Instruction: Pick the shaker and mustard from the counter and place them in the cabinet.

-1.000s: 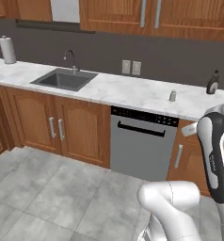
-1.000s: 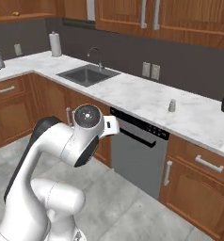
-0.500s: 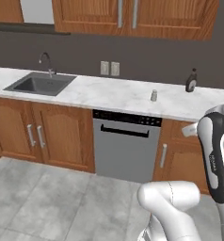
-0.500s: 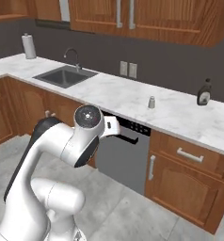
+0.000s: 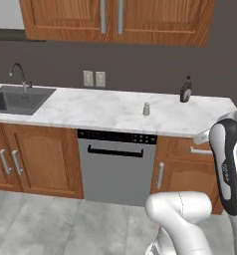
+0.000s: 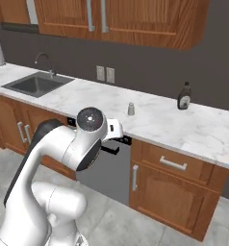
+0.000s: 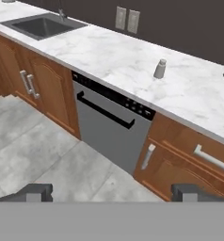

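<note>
1. you are on the approach: the shaker (image 7: pixel 160 68) stands upper right of centre on the counter (image 7: pixel 109 56).
2. gripper (image 7: pixel 111 192) jaws wide, empty; next, reach it.

Even, soft rendered light, faint shadows, no glare, slight blur and coarse pixels throughout.

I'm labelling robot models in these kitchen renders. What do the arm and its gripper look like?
The arm is glossy white with rounded, bulbous links and dark grey to black joint bands; one joint ends in a round grey cap with a small light centre. In the hand view, the gripper shows two small, blocky dark grey finger tips. No cables are visible, but small lettering shows on a dark band.
</note>
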### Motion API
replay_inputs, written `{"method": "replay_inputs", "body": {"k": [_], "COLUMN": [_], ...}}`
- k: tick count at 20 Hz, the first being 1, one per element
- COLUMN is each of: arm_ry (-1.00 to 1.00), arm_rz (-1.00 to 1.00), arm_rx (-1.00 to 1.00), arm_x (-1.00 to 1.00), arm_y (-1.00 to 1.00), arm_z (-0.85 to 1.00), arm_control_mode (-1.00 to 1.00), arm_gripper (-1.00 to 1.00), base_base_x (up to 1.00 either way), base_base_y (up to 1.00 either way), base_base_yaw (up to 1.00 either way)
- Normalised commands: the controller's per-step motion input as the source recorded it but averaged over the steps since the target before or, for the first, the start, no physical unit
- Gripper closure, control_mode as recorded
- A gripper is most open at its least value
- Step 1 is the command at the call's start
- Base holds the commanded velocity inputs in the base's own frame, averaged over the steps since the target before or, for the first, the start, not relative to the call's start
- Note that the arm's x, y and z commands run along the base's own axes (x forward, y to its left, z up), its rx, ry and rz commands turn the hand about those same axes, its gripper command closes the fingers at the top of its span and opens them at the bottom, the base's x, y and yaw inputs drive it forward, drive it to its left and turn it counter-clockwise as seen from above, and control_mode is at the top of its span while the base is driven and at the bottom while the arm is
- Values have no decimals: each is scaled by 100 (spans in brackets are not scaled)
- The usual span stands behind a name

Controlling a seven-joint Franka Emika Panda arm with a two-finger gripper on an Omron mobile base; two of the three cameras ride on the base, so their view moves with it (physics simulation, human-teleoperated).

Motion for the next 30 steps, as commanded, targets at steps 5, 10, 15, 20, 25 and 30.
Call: {"method": "replay_inputs", "body": {"k": [5,10,15,20,25,30], "arm_ry": [0,0,0,0,0,0], "arm_rz": [0,0,0,0,0,0], "arm_rx": [0,0,0,0,0,0], "arm_x": [0,0,0,0,0,0], "arm_y": [0,0,0,0,0,0], "arm_z": [0,0,0,0,0,0], "arm_control_mode": [100,100,100,100,100,100], "arm_gripper": [-100,-100,-100,-100,-100,-100], "base_base_x": [65,53,20,23,47,58], "base_base_y": [19,38,56,37,16,8], "base_base_yaw": [-19,-17,-28,-28,-22,-13]}}
